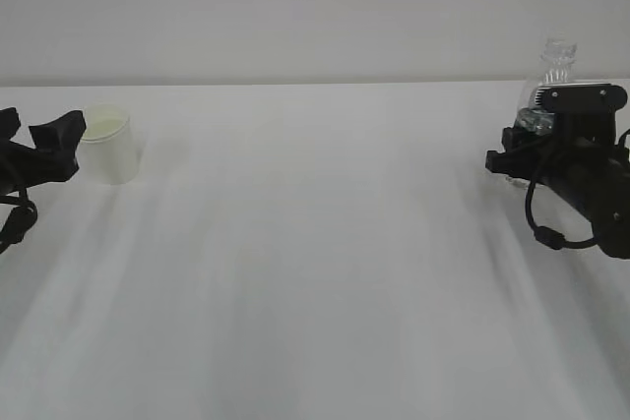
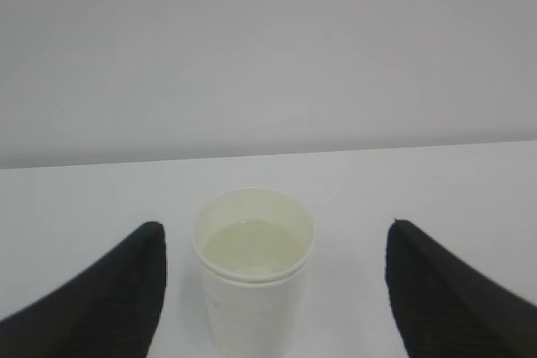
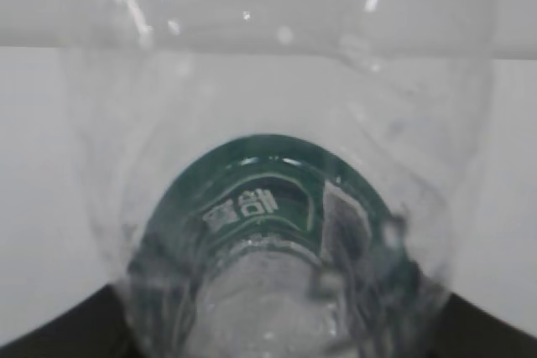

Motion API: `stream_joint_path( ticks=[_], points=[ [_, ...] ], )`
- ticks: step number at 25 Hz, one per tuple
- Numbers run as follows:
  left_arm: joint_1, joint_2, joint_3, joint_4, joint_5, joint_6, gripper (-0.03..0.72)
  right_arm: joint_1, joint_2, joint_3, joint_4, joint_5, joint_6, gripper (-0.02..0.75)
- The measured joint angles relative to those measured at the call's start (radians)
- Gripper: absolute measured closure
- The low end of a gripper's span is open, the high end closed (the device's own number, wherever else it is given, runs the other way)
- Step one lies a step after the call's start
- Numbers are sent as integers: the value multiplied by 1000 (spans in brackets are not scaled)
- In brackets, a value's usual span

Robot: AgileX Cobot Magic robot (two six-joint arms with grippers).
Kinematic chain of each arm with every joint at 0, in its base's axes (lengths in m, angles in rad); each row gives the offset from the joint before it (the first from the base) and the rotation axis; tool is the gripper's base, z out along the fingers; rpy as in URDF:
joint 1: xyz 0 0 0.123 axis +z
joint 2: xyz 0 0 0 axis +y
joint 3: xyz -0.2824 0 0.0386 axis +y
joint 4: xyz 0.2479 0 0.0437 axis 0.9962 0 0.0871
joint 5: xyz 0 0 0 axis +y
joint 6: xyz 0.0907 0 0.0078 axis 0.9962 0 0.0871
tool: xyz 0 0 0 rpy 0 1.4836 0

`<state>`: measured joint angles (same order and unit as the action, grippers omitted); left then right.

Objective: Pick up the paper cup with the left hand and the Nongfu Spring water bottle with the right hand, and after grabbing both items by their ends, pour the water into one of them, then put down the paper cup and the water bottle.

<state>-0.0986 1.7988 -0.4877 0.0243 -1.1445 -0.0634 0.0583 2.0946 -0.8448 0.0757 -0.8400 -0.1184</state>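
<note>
White paper cup (image 2: pixel 252 270), holding pale liquid, stands on the worktop (image 1: pixel 315 243) at far left between the spread, non-touching fingers of the left pincer (image 2: pixel 273 291). Far right, the right pincer (image 1: pixel 522 150) grips the clear bottle (image 3: pixel 277 207) low down. A careless withdrawal could tip either, spilling water.

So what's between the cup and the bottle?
Nothing. In the outside view only bare white table stretches between the cup on the left and the bottle on the right.
</note>
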Motion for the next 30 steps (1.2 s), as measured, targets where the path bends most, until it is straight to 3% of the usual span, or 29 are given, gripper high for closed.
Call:
stream_joint_path(
  ticks=[14, 30],
  points=[
    [0, 0, 0, 0, 0, 0, 101, -48, 74, -74, -101, -7, 44, 351],
    [0, 0, 0, 6, 0, 12, 115, -48, 222, -139, -114, -221, 61, 352]
  ],
)
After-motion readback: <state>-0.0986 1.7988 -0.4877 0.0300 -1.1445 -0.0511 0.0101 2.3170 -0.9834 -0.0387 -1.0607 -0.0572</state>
